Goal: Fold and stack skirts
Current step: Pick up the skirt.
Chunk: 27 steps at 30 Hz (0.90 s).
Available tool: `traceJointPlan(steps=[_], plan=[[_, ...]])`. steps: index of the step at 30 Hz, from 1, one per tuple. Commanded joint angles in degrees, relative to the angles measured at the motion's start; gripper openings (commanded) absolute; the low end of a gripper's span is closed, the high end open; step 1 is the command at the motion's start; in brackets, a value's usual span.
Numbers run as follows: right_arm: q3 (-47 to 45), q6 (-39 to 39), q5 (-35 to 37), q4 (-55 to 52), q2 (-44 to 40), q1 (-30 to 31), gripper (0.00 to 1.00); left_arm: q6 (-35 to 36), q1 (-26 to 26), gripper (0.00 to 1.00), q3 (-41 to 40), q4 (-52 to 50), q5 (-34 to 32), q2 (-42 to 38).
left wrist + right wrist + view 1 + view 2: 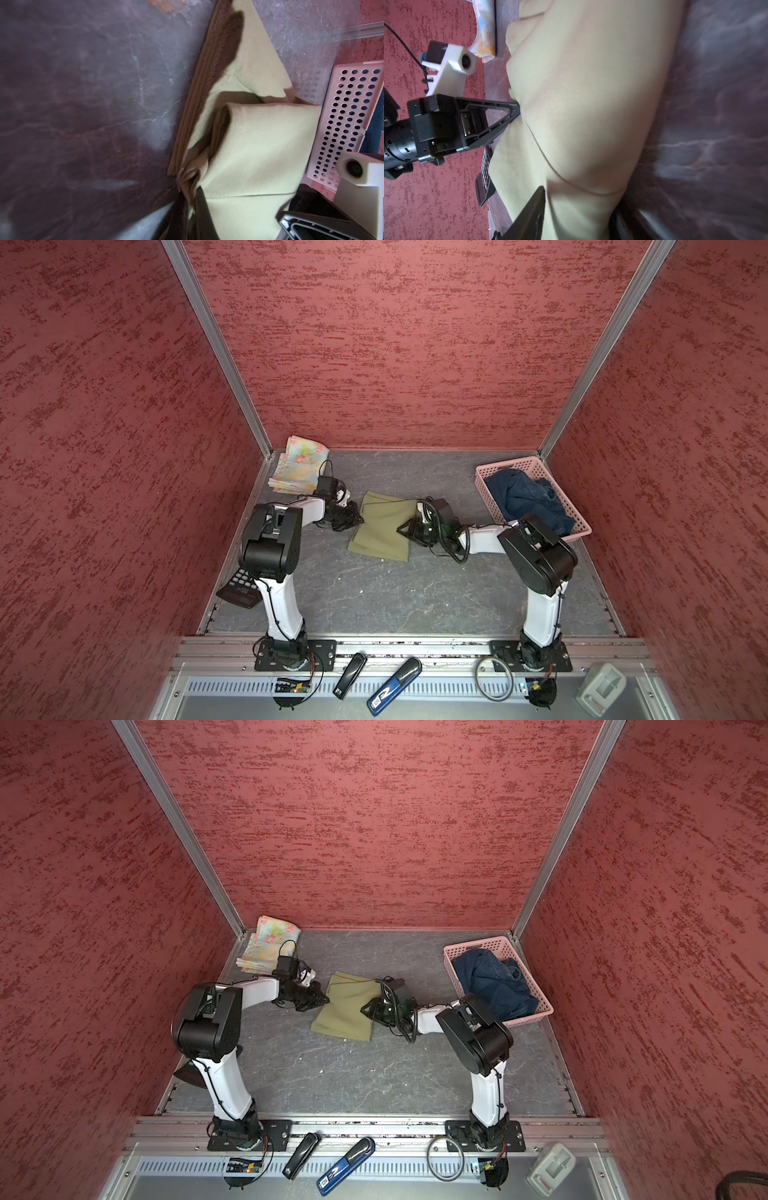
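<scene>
Three skirts were in your workspace. The olive-green skirt point(384, 531) lay partly folded in the middle of the table point(374, 597), between your two arms. Your left gripper point(353, 520) was clenched on that skirt's near edge. Its wrist view showed the fingers point(199, 207) pressed together with bunched cloth pinched between them. Your right gripper point(405, 529) sat at the opposite edge, its jaws straddling a raised fold of the same cloth; they were open, not clamped on it. The floral skirt point(299, 466) lay folded in the far left corner, just behind the left wrist. The denim skirt point(523, 493) was heaped unfolded in the pink basket point(511, 462) at the far right. A calculator point(241, 587) lay by the left wall, beside the left arm.
</scene>
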Motion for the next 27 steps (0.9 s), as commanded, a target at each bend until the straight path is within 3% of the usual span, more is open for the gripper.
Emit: traceJointPlan(steps=[1, 8, 27], plan=[[-0.34, -2.26, 2.36, -2.4, -2.28, -1.39, 0.52, -1.6, 0.75, 0.0, 0.19, -1.52, -2.25, -2.87], [-0.74, -5.19, 4.6, -5.1, -5.19, -2.97, 0.58, -1.79, 1.78, 0.0, 5.42, -3.21, -3.22, -3.75], [0.74, -10.08, 10.01, -11.57, -9.61, -3.99, 0.59, -1.91, 2.79, 0.0, 17.15, -7.21, -4.05, -2.92]])
